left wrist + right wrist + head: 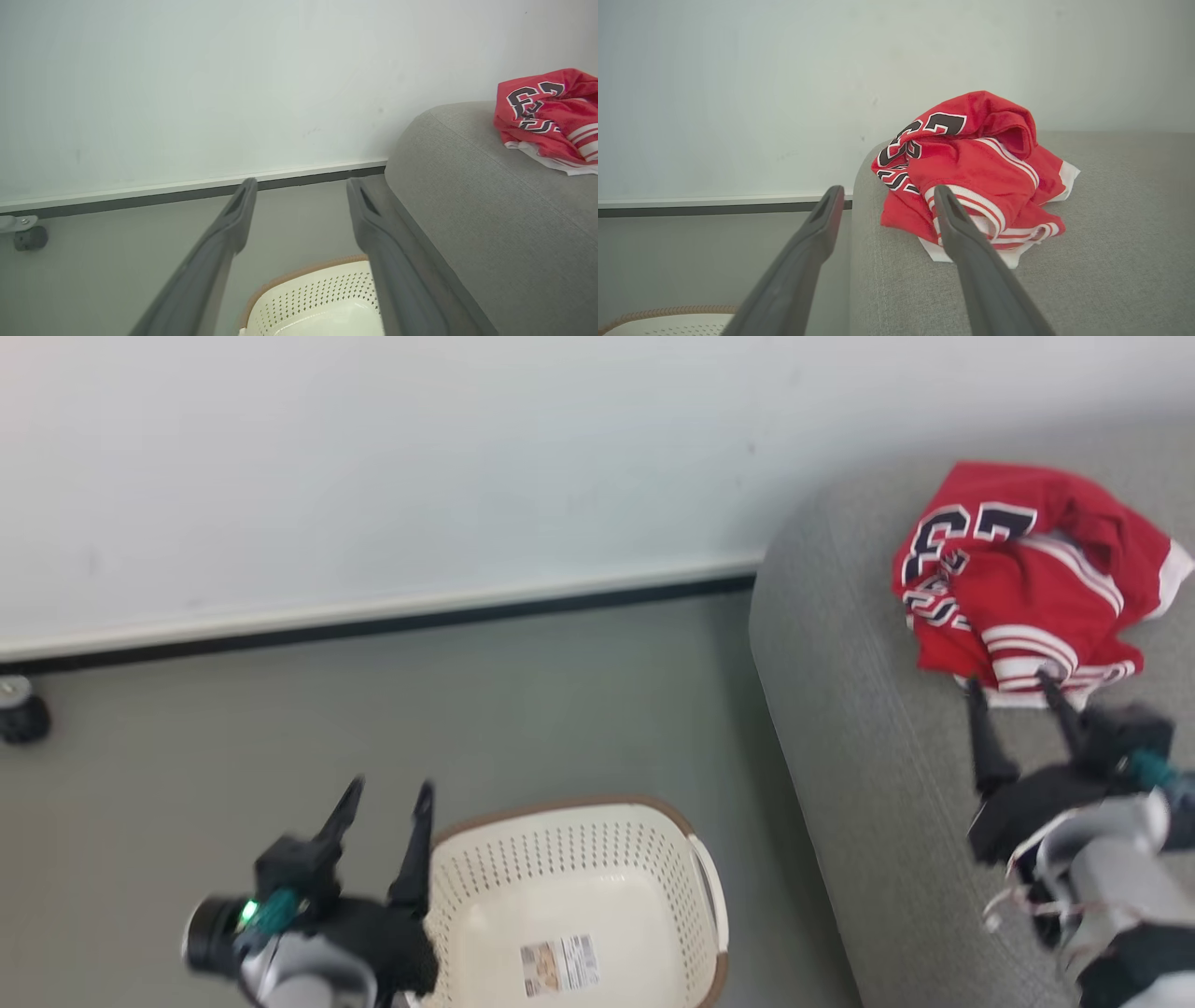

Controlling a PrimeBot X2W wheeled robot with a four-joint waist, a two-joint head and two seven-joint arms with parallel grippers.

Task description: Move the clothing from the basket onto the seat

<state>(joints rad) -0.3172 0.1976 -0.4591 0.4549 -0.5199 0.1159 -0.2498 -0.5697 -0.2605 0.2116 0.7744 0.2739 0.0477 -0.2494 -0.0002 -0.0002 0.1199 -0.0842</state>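
Red basketball kit (pixel 1018 579) sits crumpled on the grey seat (pixel 868 756), number showing, close to the cushion's rounded corner. Right gripper (pixel 1008 681) is spread wide and holding nothing, with its fingertips right at the kit's near edge. Left gripper (pixel 391 784) is spread too, empty, hanging by the left rim of the cream basket (pixel 560 845), which stands on the floor (pixel 467 691) beside the seat.

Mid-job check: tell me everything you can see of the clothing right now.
The clothing is a crumpled red heap of soft-looking fabric with white striped trim, and black-and-white numerals and lettering on one fold. A white edge pokes out beneath it. It lies wholly on the grey seat, near its rounded corner. The open right end effector points at its near edge, fingertips at the striped trim; whether they touch cannot be told.
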